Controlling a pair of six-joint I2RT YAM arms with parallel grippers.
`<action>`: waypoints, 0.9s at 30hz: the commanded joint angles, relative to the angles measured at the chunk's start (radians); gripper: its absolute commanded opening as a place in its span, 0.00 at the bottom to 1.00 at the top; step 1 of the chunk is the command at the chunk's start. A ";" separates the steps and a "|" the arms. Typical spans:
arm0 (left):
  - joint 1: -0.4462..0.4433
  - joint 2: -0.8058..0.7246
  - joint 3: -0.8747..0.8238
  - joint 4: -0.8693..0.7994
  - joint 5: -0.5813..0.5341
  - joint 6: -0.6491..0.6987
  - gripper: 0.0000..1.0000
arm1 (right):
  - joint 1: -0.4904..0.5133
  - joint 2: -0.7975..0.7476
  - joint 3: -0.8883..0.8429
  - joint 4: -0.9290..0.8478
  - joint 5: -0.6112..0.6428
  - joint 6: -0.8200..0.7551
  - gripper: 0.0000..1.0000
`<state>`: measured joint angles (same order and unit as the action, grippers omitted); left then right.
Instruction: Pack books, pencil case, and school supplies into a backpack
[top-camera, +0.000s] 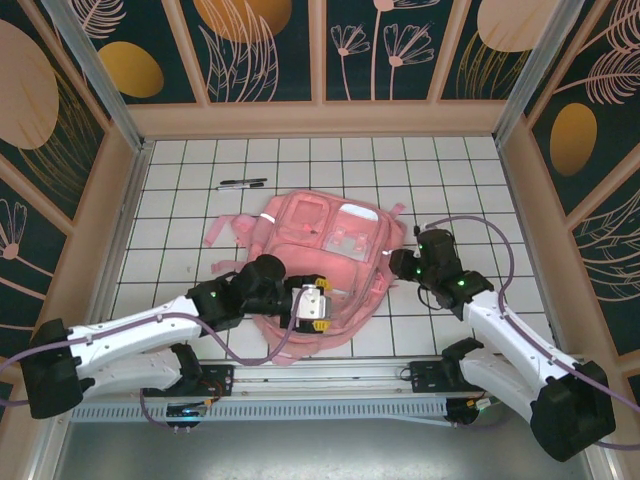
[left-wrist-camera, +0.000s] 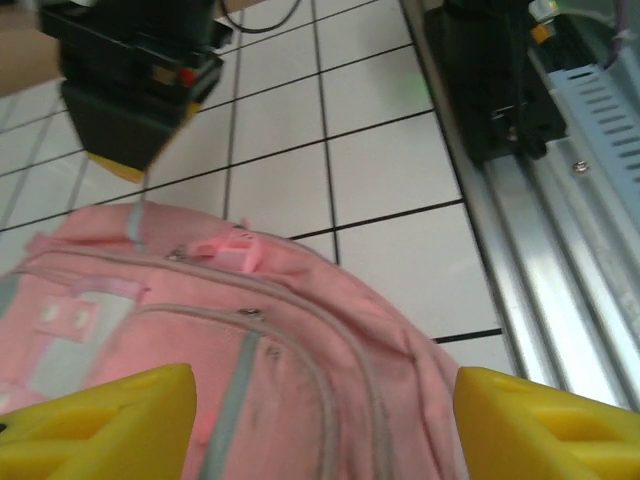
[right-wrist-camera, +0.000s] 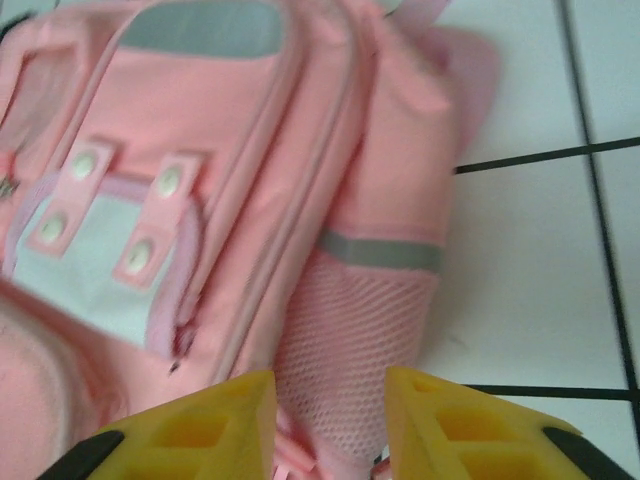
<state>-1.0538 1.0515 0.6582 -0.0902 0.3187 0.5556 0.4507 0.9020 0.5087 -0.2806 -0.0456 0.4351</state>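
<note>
- The left gripper (left-wrist-camera: 325, 400) hangs over the near edge of the pink backpack (top-camera: 322, 250), at the bag's 6 o'clock. Its yellow fingers (left-wrist-camera: 110, 420) are spread wide, with the zipped pink fabric lying between and beyond them.
- The right gripper (right-wrist-camera: 330, 410) sits at the bag's 3 o'clock. Its jaws are parted by a narrow gap, and the mesh side pocket (right-wrist-camera: 350, 350) lies in that gap.
- The backpack lies flat at mid-table, its pink front panel (top-camera: 352, 222) facing up and its straps (top-camera: 222, 235) trailing out toward 9 o'clock.
- Two dark pens (top-camera: 242, 184) lie loose at the bag's 11 o'clock, well apart from both grippers.
- The table (top-camera: 460, 180) is white tile with dark grid lines, and a metal rail (left-wrist-camera: 560, 270) runs along its near edge.
- Dark panels with gold-and-pink leaf motifs (top-camera: 265, 40) wall the cell.
</note>
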 joint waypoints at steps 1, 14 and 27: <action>-0.001 0.031 -0.008 -0.130 -0.119 0.074 0.67 | -0.003 0.000 0.036 0.022 -0.118 -0.111 0.35; 0.113 0.245 0.108 -0.224 -0.257 0.071 0.56 | -0.002 0.071 0.063 0.072 -0.302 -0.272 0.39; 0.128 0.370 0.134 -0.241 -0.171 0.167 0.00 | -0.003 0.115 0.134 0.039 -0.438 -0.694 0.40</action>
<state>-0.9459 1.4212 0.7551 -0.3054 0.1154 0.6994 0.4503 1.0111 0.5980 -0.2028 -0.3824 -0.0563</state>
